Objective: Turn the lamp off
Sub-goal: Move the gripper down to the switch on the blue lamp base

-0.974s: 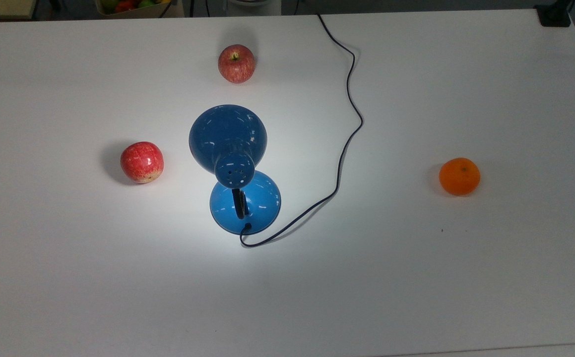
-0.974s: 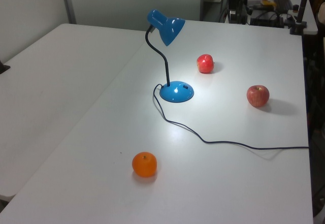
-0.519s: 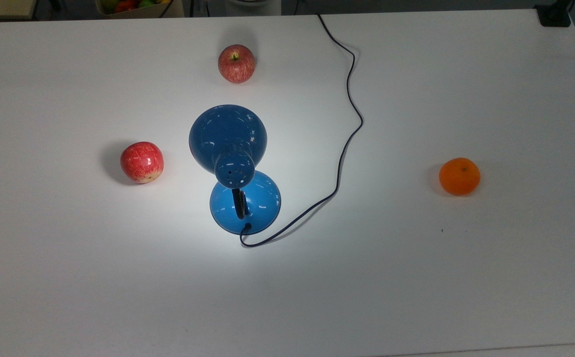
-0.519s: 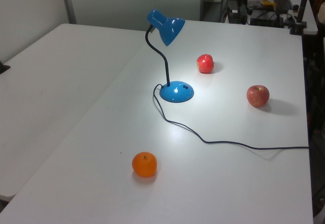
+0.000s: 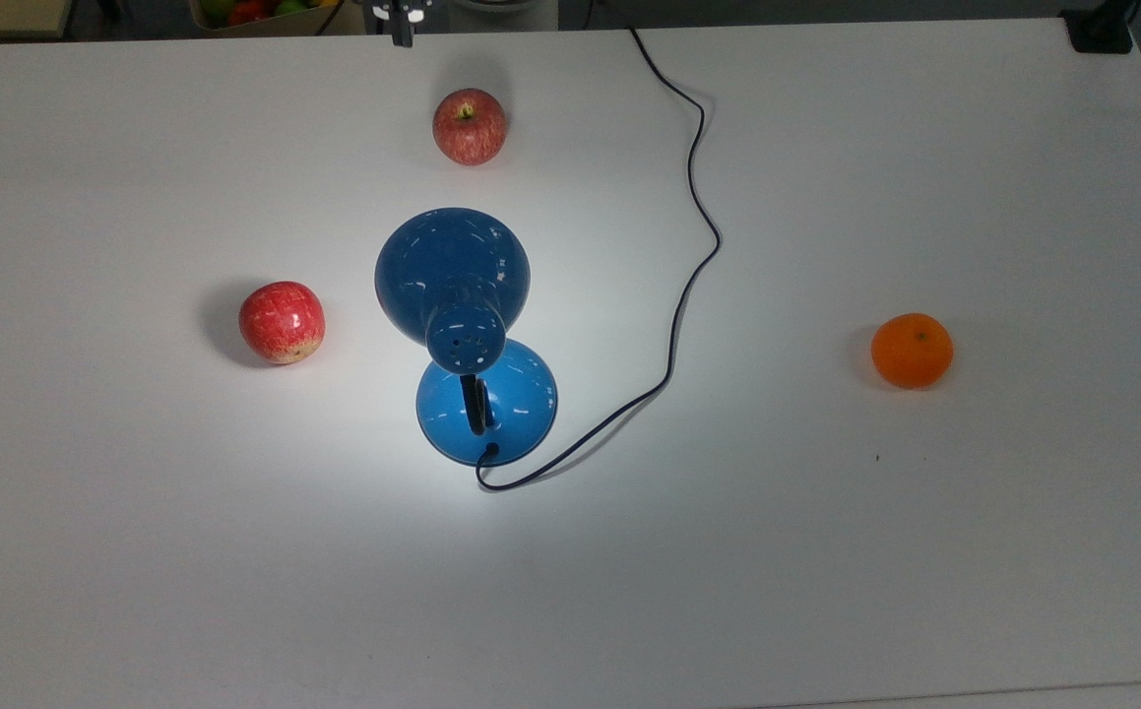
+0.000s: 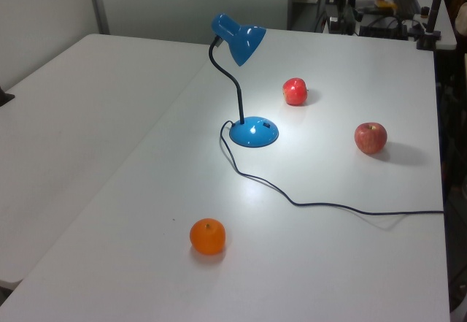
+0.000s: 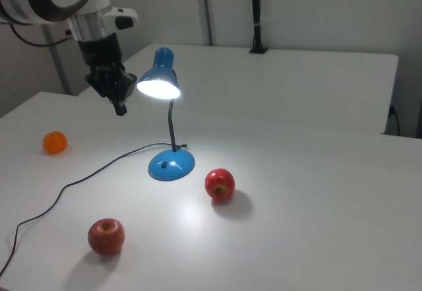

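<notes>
The glossy blue lamp (image 5: 452, 266) stands mid-table and is lit, casting a bright pool on the white table (image 5: 826, 551). Its domed shade (image 7: 158, 80) glows underneath, above the round base (image 7: 171, 164) on a black neck. In the left view the lamp (image 6: 246, 41) leans over its base (image 6: 254, 132). The thin dark cord (image 5: 693, 197) snakes from the base to the far edge. My gripper (image 7: 120, 109) hangs in the air well away from the shade, on the right view's left, fingers together and empty. The top view catches the gripper (image 5: 401, 34) at the upper edge.
Two red apples (image 5: 282, 322) (image 5: 470, 126) lie near the lamp. An orange (image 5: 912, 350) sits alone toward the top view's right. A second white table (image 6: 80, 125) adjoins on the left view's left. A dark post (image 7: 255, 14) stands at the back.
My gripper has come into the top view at its upper edge, beyond the far apple. Lamp, cord and fruits have not moved, and the lamp stays lit.
</notes>
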Robot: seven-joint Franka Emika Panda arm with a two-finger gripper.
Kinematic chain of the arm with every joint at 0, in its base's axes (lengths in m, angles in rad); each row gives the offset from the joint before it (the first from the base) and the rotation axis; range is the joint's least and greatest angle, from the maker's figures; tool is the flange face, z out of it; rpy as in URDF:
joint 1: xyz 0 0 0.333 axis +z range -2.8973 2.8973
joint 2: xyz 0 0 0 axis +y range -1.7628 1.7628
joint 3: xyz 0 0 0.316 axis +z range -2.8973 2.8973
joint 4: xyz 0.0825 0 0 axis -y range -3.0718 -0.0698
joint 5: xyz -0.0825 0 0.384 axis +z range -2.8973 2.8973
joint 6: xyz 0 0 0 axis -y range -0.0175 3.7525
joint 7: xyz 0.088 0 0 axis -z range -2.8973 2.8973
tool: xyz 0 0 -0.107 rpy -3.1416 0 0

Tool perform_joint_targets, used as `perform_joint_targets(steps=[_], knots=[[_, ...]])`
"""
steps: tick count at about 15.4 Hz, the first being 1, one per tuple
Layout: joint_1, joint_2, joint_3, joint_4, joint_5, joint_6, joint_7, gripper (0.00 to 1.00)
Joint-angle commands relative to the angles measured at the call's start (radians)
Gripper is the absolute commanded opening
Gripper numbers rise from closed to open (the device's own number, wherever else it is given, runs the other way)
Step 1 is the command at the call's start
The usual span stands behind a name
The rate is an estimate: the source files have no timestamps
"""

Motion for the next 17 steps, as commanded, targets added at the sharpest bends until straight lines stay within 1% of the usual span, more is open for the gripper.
perform_joint_targets(steps=[1, 4, 7, 13, 15, 17], knots=[[0.009, 0.005, 0.002, -0.089, 0.016, 0.131, -0.014, 0.0], [0.012, 0.018, 0.002, -0.178, 0.013, 0.265, -0.015, 0.0], [0.012, 0.057, 0.007, -0.259, 0.004, 0.423, -0.021, 0.0], [0.01, 0.182, 0.007, -0.287, -0.004, 0.631, -0.026, 0.0], [0.012, 0.217, 0.007, -0.291, -0.025, 0.688, -0.028, 0.0], [0.029, 0.243, 0.007, -0.325, -0.063, 0.786, -0.026, 0.0]])
